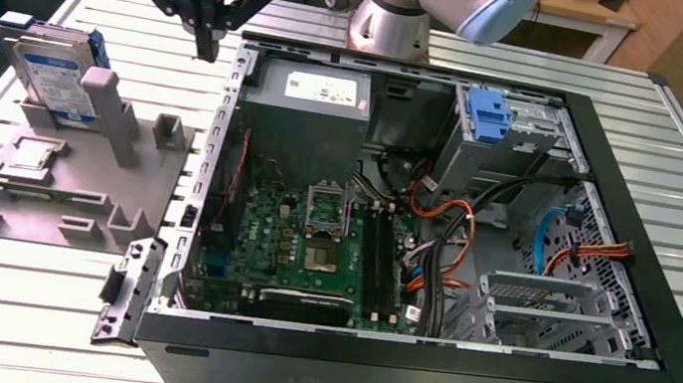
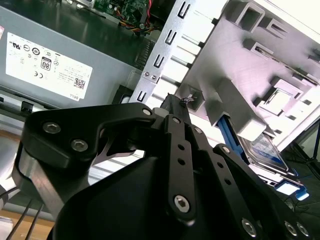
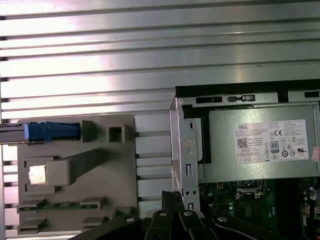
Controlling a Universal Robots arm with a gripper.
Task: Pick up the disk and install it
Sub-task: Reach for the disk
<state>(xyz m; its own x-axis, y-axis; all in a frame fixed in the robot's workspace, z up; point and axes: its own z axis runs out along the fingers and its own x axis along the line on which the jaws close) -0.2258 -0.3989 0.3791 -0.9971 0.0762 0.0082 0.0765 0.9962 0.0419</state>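
Disk well apart — fingers pressed together.

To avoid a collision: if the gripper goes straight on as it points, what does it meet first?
The gripper would probably meet the table slats between the grey fixture and the computer case, very close to its metal edge; depth is unclear.

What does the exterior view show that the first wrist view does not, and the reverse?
Exterior view: the arm's silver joint, a blue carrier inside the computer case, a metal drive cage. First wrist view: a green strip lying in the grey fixture. Both: the disk standing in that fixture, the power supply, the shut claw.
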